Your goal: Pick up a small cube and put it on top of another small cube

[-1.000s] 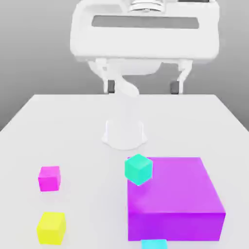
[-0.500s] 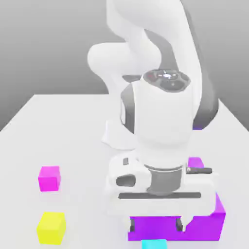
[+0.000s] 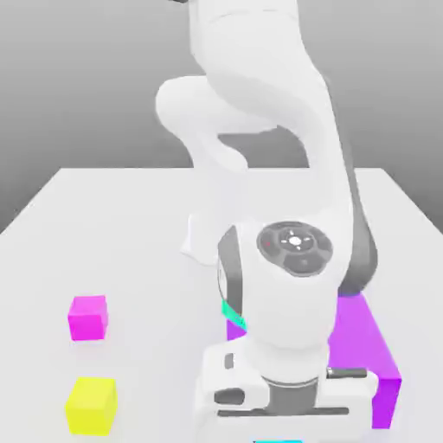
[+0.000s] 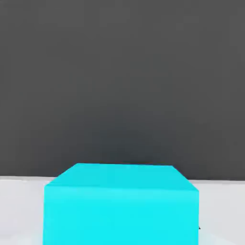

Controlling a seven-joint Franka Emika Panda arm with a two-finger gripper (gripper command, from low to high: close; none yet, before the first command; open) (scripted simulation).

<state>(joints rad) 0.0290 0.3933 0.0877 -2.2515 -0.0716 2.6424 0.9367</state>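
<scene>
A cyan cube [image 4: 120, 203] stands on the white table, centred and very close in the hand view. In the exterior view only its top edge [image 3: 279, 441] peeks out right under my gripper's hand [image 3: 285, 405], which has come down low over it and is shut on it. A teal cube [image 3: 231, 313] shows as a sliver behind the arm, at the corner of the big purple block [image 3: 362, 337]. A magenta cube [image 3: 88, 317] and a yellow cube [image 3: 91, 404] sit on the table at the exterior view's left.
The big purple block stands just behind the hand on the exterior view's right. The white table [image 3: 112, 225] runs back to the robot's base. The arm's body hides most of the block and the table's middle.
The arm has swung forward and down, from above the scene to low over the cyan cube. The gripper has gone from open to shut. The cubes have stayed in place.
</scene>
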